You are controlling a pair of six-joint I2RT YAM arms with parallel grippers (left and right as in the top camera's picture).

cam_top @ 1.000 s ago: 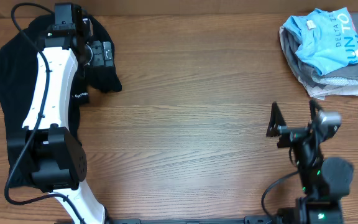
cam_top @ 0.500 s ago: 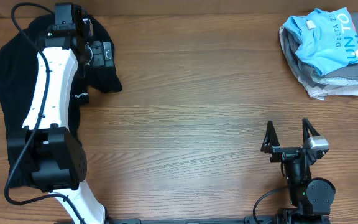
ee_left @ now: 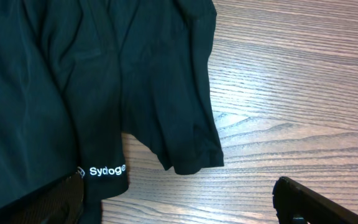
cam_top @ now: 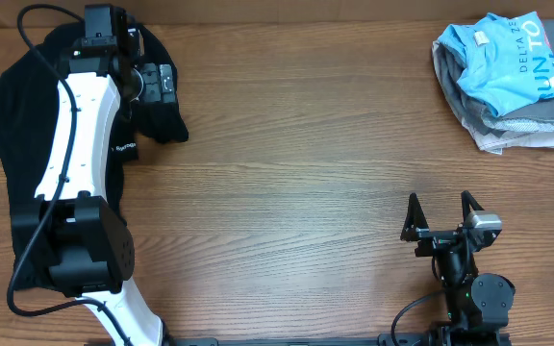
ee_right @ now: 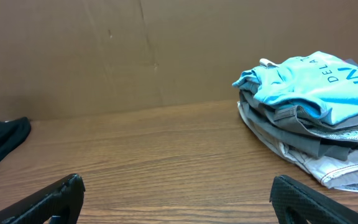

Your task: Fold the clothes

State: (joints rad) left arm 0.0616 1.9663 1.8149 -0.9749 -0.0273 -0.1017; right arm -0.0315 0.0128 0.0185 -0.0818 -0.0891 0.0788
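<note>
A large black shirt [cam_top: 8, 144] lies spread at the table's left end under my white left arm. Its sleeve hem with a small white logo [ee_left: 107, 170] shows in the left wrist view. My left gripper [cam_top: 162, 85] hovers open over the shirt's right edge [ee_left: 185, 112], holding nothing. A light blue T-shirt [cam_top: 498, 60] with dark blue lettering lies crumpled on a pile at the far right corner, also seen as the T-shirt [ee_right: 309, 78] from the right wrist. My right gripper [cam_top: 440, 219] stands open near the front edge, facing that pile, with bare wood between its fingers [ee_right: 319, 202].
Under the blue T-shirt lie grey and whitish garments [cam_top: 517, 130]. A brown cardboard wall [ee_right: 135, 50] closes the far side of the table. Wood tabletop [cam_top: 296, 173] stretches between the two shirts.
My right arm has drawn back toward the front edge and lowered its open gripper, still facing the far side. The left arm and both shirts have not moved.
</note>
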